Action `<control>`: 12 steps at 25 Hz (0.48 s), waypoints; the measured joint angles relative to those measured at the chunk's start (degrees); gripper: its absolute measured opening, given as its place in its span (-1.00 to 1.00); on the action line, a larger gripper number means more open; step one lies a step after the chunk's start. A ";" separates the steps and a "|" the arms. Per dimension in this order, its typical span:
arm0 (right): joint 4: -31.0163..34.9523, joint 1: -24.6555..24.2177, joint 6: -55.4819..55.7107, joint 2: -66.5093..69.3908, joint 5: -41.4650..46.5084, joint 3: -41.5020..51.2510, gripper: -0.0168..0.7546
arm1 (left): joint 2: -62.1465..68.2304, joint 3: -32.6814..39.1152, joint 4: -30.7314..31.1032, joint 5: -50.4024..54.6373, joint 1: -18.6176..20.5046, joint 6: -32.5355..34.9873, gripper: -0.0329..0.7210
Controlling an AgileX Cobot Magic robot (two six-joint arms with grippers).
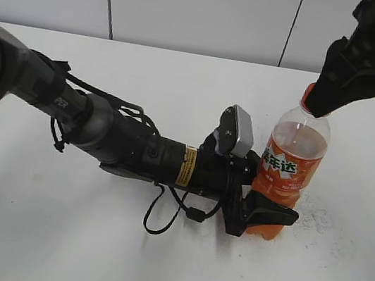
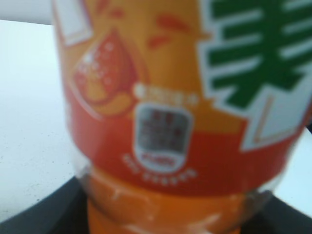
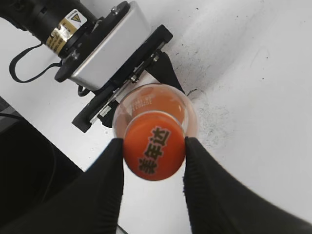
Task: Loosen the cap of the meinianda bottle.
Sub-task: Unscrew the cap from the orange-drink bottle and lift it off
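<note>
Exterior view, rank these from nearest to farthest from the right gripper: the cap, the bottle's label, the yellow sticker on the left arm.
1. The cap, at the right gripper, top of the meinianda bottle.
2. The label, lower down, mid-bottle.
3. The yellow sticker, far left on the left arm's forearm.

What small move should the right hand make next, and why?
Probably twist the cap to loosen it. In the right wrist view the right hand has a finger against each side of the cap, and the left hand braces the bottle low on the table.
</note>
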 joint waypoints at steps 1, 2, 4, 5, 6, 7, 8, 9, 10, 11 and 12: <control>-0.05 0.00 -0.45 0.00 0.00 0.00 -0.23 | 0.00 0.00 0.00 0.00 0.00 0.00 0.40; -0.04 0.00 -0.74 0.00 0.00 0.00 -0.23 | 0.00 0.00 0.00 0.00 0.00 0.00 0.40; -0.04 0.00 -0.79 0.00 0.00 0.00 -0.23 | 0.00 0.00 0.05 0.00 0.00 0.00 0.40; 0.02 0.00 -0.48 0.00 0.00 0.00 -0.23 | 0.00 0.00 0.05 0.00 0.00 0.00 0.40; 0.09 0.00 -0.15 0.00 0.00 0.00 -0.21 | 0.00 0.00 0.05 0.00 0.00 0.00 0.40; 0.23 0.00 0.48 0.00 0.00 0.00 -0.13 | 0.00 0.00 0.05 0.00 0.00 0.00 0.40; 0.23 0.00 0.48 0.00 0.00 0.00 -0.13 | 0.00 0.00 0.05 0.00 0.00 0.00 0.40; 0.17 0.00 2.41 0.00 0.06 0.00 0.09 | 0.00 0.00 0.05 0.00 0.00 0.00 0.40; 0.17 0.00 2.61 0.00 0.06 0.00 0.11 | 0.00 0.00 0.05 0.00 0.00 0.00 0.40; 0.17 0.00 2.61 0.00 0.06 0.00 0.11 | 0.00 0.00 0.05 0.00 0.00 0.00 0.40; 0.17 -0.05 6.19 0.00 0.06 0.00 0.31 | 0.00 0.00 0.05 0.00 0.00 0.00 0.40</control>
